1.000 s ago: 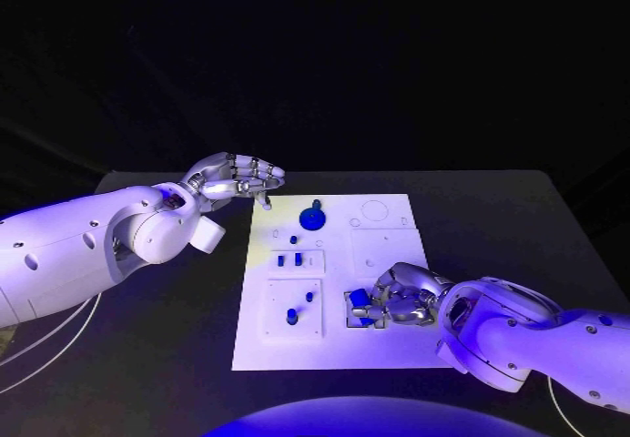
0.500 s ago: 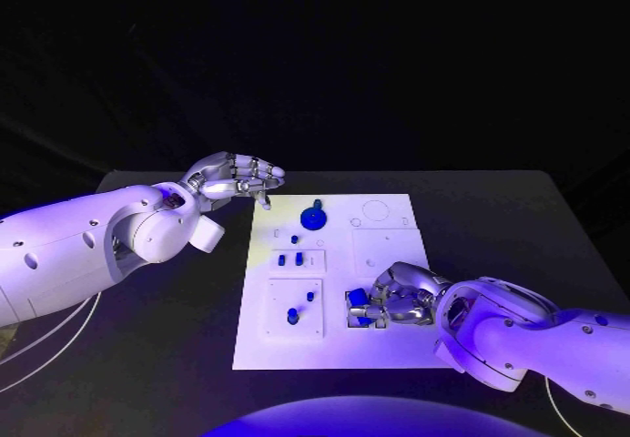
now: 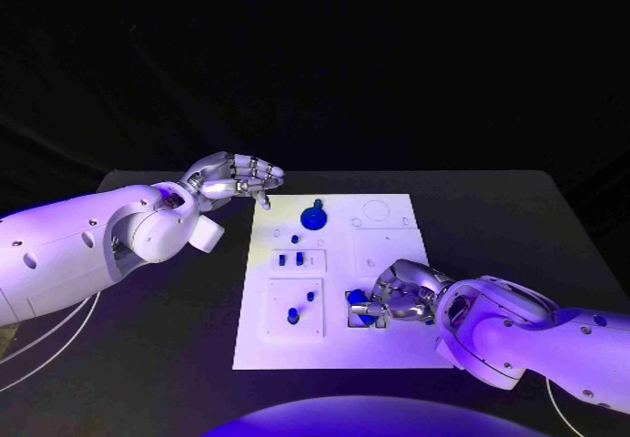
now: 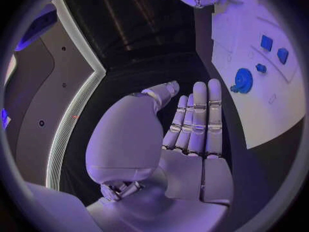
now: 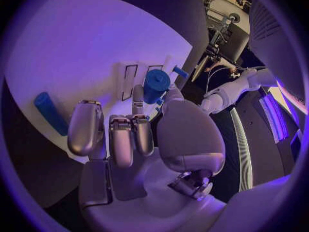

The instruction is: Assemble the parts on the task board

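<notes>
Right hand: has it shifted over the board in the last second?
Barely. In the head view the right hand with its blue part stays at the task board's near right slots, only settling a touch lower on them.

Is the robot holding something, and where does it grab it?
The right hand pinches a blue part by its side. The left hand holds nothing.

Black table (image 3: 512, 228), white task board (image 3: 394, 350) lying flat at its middle
</notes>
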Robot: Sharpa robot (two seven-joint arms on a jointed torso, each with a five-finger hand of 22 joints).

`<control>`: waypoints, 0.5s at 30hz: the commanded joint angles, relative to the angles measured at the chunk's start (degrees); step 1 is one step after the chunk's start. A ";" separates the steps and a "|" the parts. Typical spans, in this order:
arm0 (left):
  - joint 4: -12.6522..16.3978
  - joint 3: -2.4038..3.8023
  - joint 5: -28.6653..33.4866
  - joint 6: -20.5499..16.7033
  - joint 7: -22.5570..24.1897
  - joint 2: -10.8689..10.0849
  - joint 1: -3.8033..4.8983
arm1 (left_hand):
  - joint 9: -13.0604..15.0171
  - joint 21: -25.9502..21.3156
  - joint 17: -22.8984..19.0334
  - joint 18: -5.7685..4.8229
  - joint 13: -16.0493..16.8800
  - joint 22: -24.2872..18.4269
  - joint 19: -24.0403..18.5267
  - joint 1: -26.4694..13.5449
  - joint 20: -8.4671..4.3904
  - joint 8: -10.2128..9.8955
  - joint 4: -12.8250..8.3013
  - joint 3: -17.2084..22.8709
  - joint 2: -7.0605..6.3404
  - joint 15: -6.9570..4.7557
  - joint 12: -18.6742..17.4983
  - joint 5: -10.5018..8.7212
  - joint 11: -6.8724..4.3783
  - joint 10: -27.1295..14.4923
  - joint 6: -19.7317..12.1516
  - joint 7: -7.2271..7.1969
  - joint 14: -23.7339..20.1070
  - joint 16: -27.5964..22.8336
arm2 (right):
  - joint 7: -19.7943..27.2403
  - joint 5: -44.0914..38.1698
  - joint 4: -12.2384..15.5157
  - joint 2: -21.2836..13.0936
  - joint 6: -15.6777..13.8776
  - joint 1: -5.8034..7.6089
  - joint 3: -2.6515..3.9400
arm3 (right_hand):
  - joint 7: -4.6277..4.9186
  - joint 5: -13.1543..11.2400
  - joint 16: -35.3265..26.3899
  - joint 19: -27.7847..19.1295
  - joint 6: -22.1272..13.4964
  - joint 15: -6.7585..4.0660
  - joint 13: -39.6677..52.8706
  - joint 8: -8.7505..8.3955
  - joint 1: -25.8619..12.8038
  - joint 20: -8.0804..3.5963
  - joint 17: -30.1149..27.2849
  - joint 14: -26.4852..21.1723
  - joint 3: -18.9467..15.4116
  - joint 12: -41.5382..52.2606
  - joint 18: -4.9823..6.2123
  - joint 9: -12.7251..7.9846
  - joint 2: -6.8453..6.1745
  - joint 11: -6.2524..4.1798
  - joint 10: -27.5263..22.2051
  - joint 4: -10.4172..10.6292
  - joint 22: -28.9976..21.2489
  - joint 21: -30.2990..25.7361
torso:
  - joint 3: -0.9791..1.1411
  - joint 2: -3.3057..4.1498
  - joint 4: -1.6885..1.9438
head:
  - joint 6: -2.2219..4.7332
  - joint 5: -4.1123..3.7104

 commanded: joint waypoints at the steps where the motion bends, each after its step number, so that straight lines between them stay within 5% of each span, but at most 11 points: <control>1: 0.20 0.03 0.19 0.67 0.23 0.04 0.03 | -0.07 -0.20 -0.05 0.78 -0.06 -0.06 -0.31 -0.44 0.05 0.24 0.37 -0.06 -0.05 0.00 0.24 0.20 0.14 -0.40 -0.40 2.48 -0.21 0.29 | -0.91 -2.23 -0.13 0.12 -0.92 -0.06 -0.01 | 0.03 0.45 0.23 0.02 -0.38 -0.31 11.23 0.41 -0.46 -0.17 14.41 6.06 -0.61 -0.35 -0.94 -0.06 -1.64 0.03 4.21 0.03 5.66 -0.26 | 0.03 0.02 0.01 | 0.08 0.00; 13: 0.19 0.03 0.19 0.63 0.21 0.06 0.03 | -0.07 -0.21 -0.05 0.78 -0.06 -0.06 -0.30 -0.40 0.05 0.25 0.35 -0.05 -0.06 0.00 0.27 0.20 0.14 -0.42 -0.42 2.48 -0.22 0.29 | -0.39 -3.03 -0.30 0.28 -0.91 -0.08 -0.01 | 0.05 0.56 0.23 0.01 -0.47 -0.30 11.17 0.51 -0.90 -0.15 14.41 6.06 -0.87 -0.45 -0.93 -0.01 -2.43 0.05 4.17 0.05 5.66 -0.33 | 0.02 -0.03 -0.01 | 0.12 -0.13; 15: 0.18 0.03 0.19 0.62 0.20 0.05 0.03 | -0.07 -0.21 -0.05 0.78 -0.06 -0.06 -0.30 -0.40 0.05 0.25 0.35 -0.05 -0.06 0.00 0.27 0.20 0.14 -0.42 -0.42 2.48 -0.22 0.29 | 0.28 -2.64 -0.11 0.17 -0.68 -0.08 -0.01 | 0.03 0.60 0.23 0.03 -0.51 -0.30 11.27 0.61 -0.40 -0.15 14.41 6.06 -0.36 -0.36 -0.94 0.03 -1.75 0.04 4.23 -0.01 5.70 -0.32 | 0.01 -0.02 -0.02 | 0.12 -0.13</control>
